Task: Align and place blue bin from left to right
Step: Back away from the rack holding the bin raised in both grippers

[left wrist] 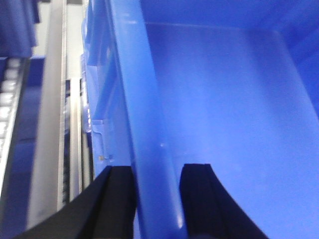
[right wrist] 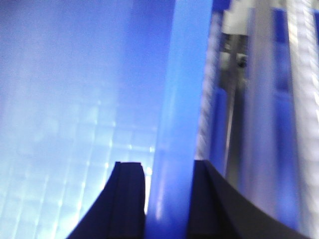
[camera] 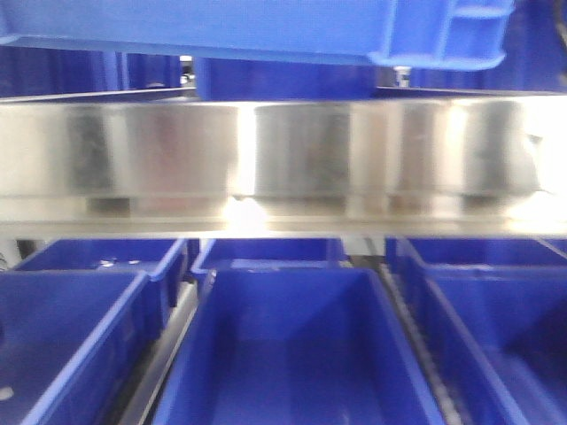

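Note:
The blue bin (camera: pixel 266 27) fills the top of the front view, its ribbed corner section at the upper right, hanging just above a metal shelf beam. In the left wrist view my left gripper (left wrist: pixel 157 172) straddles the bin's left rim (left wrist: pixel 144 99), one black finger outside the wall and one inside, shut on it. The right wrist view has my right gripper (right wrist: pixel 167 167) closed across the bin's right rim (right wrist: pixel 182 99) the same way, with the gridded bin floor to the left. Neither gripper shows in the front view.
A shiny metal shelf beam (camera: pixel 283 159) spans the front view under the bin. Below it sit darker blue bins (camera: pixel 292 354), (camera: pixel 71 345), (camera: pixel 505 336) on roller rails (camera: pixel 416 345). Metal rails (left wrist: pixel 50 124) run left of the bin, and more rails (right wrist: pixel 259 124) to its right.

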